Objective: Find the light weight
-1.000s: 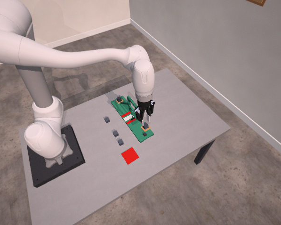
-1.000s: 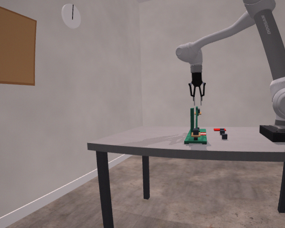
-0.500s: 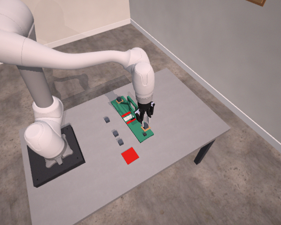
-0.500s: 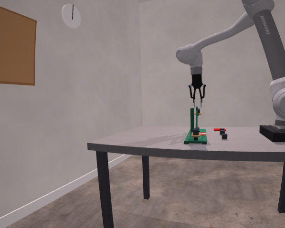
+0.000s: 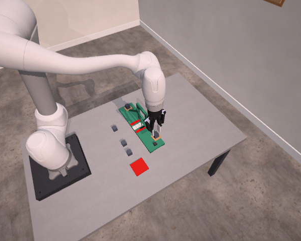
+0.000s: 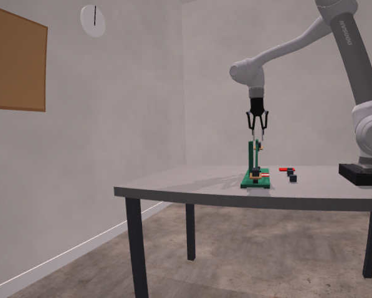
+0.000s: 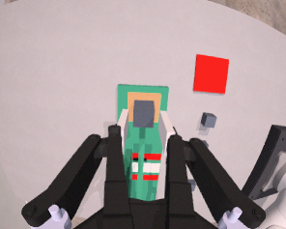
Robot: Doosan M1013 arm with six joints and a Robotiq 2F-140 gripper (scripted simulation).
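The green rocker balance (image 5: 148, 142) (image 6: 246, 184) (image 7: 123, 101) is tilted. Its raised pan (image 5: 156, 139) (image 7: 131, 98) bears one dark weight (image 5: 156, 134) (image 7: 144, 114). Its low pan (image 6: 255, 177) bears another dark weight (image 5: 127, 106) (image 6: 255, 171). The pointer tip appears over the red field nearer the raised pan. My gripper (image 5: 156, 131) (image 6: 258, 139) is partly open and empty, pointing down. Its fingertips are just above and either side of the raised weight. The red dish (image 5: 139, 167) (image 6: 283, 169) (image 7: 211, 74) lies flat and empty on the table.
Three loose dark weights stand beside the balance: one (image 5: 129, 152) (image 7: 209, 120) nearest the dish, one (image 5: 123, 142) just behind it, and one (image 5: 114, 127) (image 6: 292, 177) farther off. The green upright (image 6: 250, 153) rises beside the beam. The arm's black base plate (image 5: 80, 165) is at the table's side.
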